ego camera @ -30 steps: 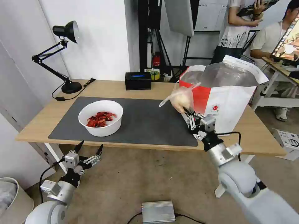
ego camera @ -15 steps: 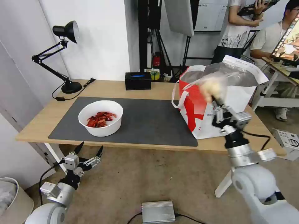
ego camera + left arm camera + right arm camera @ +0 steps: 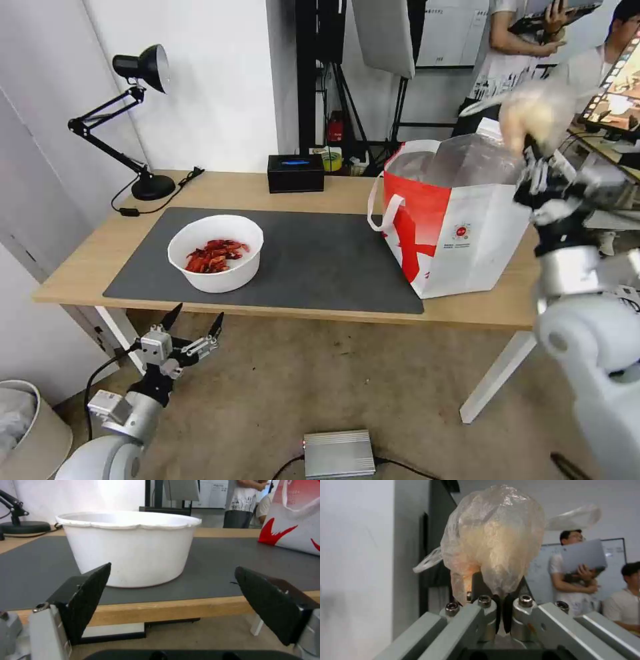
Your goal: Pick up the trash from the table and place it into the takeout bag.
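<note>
The beige knotted plastic-bag lump (image 3: 539, 115) was held pinched between the closed fingers of the right gripper (image 3: 539, 159), which was raised high at the far right, above and just beyond the right rim of the large red-and-white takeout bag with silver foil lining (image 3: 460, 220). The lump was gripped by its lower end and pointed upward, so that its loose knotted ears (image 3: 575, 517) were kept clear of the fingers (image 3: 483, 585); this height was judged to serve for clearing the bag's rim before a drop into the open mouth. The bag stood upright on the right end of the long light-wood table (image 3: 253, 190), its mouth held open by the stiff foil. The white round bowl of red scraps (image 3: 215, 253) was left on the dark grey mat (image 3: 320, 260). The left gripper (image 3: 190, 328) was parked in front of the table's front edge, its black pads (image 3: 90, 597) spread wide with nothing between them, facing the bowl.
</note>
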{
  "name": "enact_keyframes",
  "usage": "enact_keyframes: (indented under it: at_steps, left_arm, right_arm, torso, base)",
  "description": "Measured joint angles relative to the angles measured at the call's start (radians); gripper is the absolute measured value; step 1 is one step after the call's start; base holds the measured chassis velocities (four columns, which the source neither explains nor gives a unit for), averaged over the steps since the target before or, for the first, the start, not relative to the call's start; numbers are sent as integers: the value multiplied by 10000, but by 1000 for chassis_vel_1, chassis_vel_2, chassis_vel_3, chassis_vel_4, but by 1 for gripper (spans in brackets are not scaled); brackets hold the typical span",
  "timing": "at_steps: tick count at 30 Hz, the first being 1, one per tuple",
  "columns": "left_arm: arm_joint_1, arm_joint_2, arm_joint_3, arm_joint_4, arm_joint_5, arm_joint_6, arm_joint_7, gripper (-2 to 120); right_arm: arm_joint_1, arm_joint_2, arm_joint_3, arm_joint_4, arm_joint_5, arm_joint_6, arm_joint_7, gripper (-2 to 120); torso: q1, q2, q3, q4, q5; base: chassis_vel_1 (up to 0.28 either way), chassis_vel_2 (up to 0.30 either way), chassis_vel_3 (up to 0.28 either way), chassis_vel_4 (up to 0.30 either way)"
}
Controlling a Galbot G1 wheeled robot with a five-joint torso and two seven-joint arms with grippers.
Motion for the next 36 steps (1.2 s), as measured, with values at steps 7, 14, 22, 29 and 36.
enact_keyframes:
  at_steps: [7, 14, 22, 29, 36]
  left_arm:
    - [-12, -45, 47, 63, 52, 0, 24, 100]
    - [-113, -13, 88, 45, 43, 17, 30, 100]
    - [-127, 22, 39, 31, -19, 25, 30, 100]
    - [-155, 44, 34, 30, -29, 42, 42, 100]
    - [-199, 36, 84, 9, -30, 78, 49, 100]
  right_arm:
    - [1285, -968, -522, -672, 1192, -1491, 701, 1]
    - [3168, -1365, -1980, -1547, 3068, -3364, 2052, 1]
    - [4933, -1186, -3013, -2355, 5035, -4957, 3740, 1]
    - [5770, -1114, -3442, -2810, 6730, -5951, 5002, 1]
    - [6162, -972, -3639, -3018, 7756, -6439, 5770, 1]
  torso:
    - [0, 0, 0, 0, -1]
    - [0, 0, 0, 1, -1]
    - [1, 0, 0, 1, -3]
    - [1, 0, 0, 0, -2]
    - [0, 1, -1, 0, -3]
  base:
    - [0, 0, 0, 0]
    - [0, 0, 0, 0]
    - [0, 0, 0, 0]
    - [0, 0, 0, 0]
    - [0, 0, 0, 0]
